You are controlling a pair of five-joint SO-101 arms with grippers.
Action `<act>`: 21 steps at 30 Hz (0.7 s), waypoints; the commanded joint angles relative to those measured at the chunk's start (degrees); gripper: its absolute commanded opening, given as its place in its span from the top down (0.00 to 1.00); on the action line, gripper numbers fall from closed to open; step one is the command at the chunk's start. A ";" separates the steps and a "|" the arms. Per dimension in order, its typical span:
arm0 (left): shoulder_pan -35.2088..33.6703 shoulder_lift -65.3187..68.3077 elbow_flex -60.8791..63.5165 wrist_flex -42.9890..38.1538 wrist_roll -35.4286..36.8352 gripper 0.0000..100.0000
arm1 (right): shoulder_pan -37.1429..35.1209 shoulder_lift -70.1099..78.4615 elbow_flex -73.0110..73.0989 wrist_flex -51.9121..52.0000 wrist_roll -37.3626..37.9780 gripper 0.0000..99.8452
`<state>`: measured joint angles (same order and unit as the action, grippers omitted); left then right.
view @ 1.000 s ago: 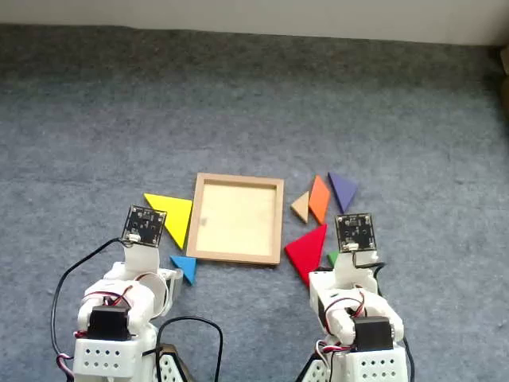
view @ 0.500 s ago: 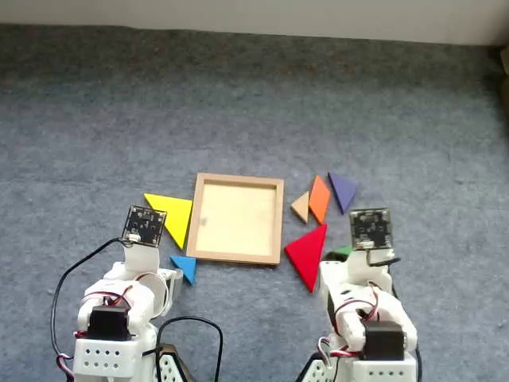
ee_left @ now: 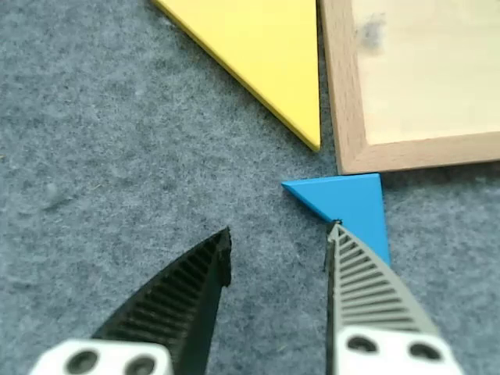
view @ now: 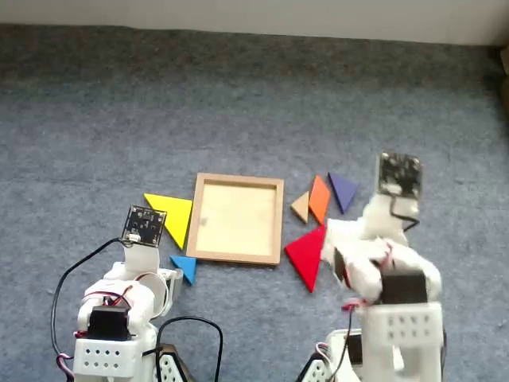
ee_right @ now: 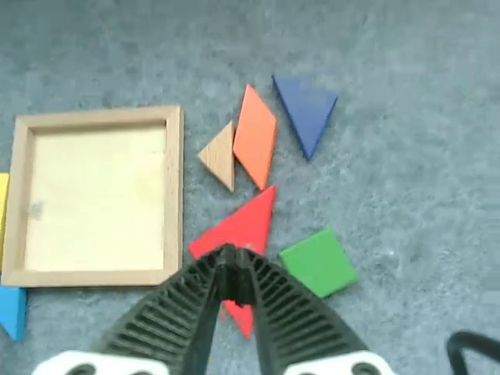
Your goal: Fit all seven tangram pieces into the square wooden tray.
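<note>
The empty square wooden tray (view: 198, 219) lies mid-table. Left of it are a yellow triangle (view: 173, 212) and a small blue triangle (view: 185, 267). To its right lie a red triangle (view: 308, 253), a tan triangle (view: 301, 207), an orange parallelogram (view: 319, 199) and a dark blue triangle (view: 343, 189). A green square (ee_right: 318, 262) sits beside the red triangle (ee_right: 242, 226). My left gripper (ee_left: 277, 244) is open low over the carpet, one finger tip touching the blue triangle (ee_left: 348, 201). My right gripper (ee_right: 232, 259) is shut, empty, high above the red triangle.
Grey carpet covers the table. The right arm (view: 382, 263) stands raised over the area right of the red triangle. The left arm (view: 143, 239) sits near the tray's front left corner (ee_left: 348, 160). Open carpet lies beyond the tray.
The right arm has risen and swung away from the table's front edge, so its wrist looks down from higher. The left arm and all pieces stayed put.
</note>
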<state>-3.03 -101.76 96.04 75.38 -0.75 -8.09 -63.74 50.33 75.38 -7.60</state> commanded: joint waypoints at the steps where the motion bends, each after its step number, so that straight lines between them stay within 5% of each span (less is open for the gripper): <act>1: -0.04 -2.24 1.10 0.35 0.62 0.80 | -5.85 14.64 -6.55 0.48 -5.98 0.89; 6: -0.04 -2.24 1.10 0.35 0.62 0.80 | -12.26 21.14 -6.64 0.22 -15.21 0.70; 11: -0.04 -2.24 1.10 0.35 0.62 0.80 | -18.95 25.54 -6.37 -4.62 -19.96 0.69; 21: -0.04 -2.24 1.10 0.35 0.62 0.80 | -19.38 42.51 -6.81 -15.69 -20.75 0.69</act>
<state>-3.03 -101.76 96.04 75.38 -0.75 -26.73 -25.85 46.99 63.34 -27.74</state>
